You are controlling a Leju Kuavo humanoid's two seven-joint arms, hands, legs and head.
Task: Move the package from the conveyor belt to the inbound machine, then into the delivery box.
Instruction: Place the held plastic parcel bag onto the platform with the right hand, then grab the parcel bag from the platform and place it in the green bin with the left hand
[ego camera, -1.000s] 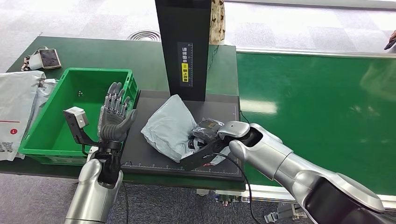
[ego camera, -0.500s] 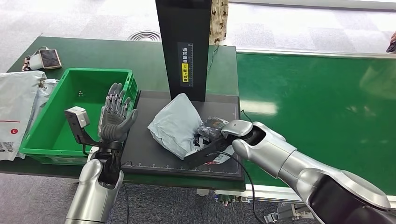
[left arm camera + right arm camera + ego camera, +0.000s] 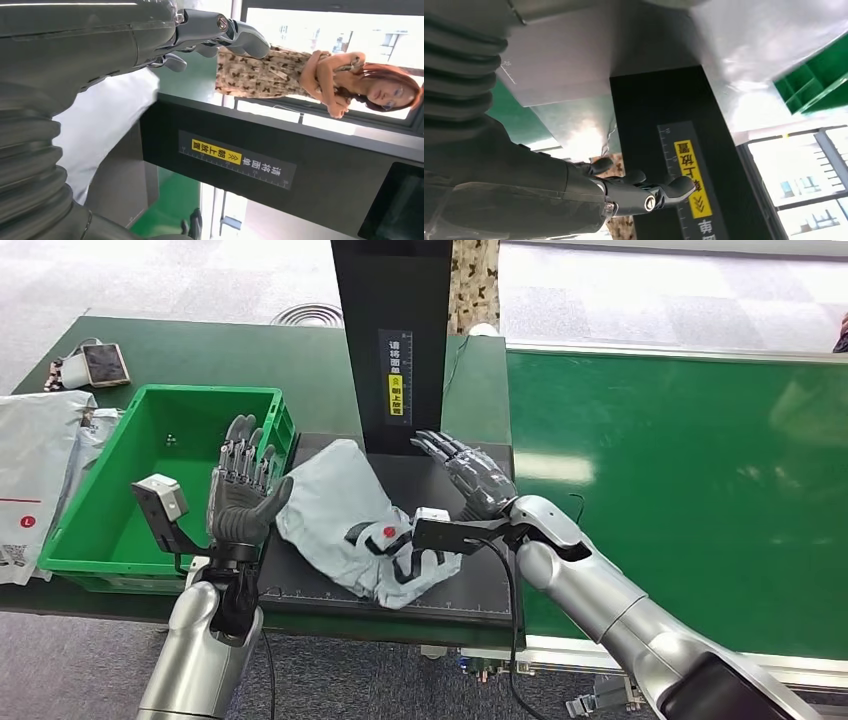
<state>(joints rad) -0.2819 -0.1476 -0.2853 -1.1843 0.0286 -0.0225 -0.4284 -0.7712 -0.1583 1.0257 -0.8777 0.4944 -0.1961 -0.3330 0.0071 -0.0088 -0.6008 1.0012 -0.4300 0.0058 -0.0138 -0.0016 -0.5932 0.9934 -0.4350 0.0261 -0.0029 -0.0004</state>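
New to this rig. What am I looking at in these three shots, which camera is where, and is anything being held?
It is a humanoid robot with two silver arms. The wide picture comes from its head, looking down; the other two come from cameras at its wrists and are turned sideways. A grey package lies on the dark platform of the inbound machine, under its black column. The green delivery box sits to the left, the green conveyor belt to the right. The left hand is raised with fingers apart beside the package. The right hand is open above the platform. Neither holds anything.
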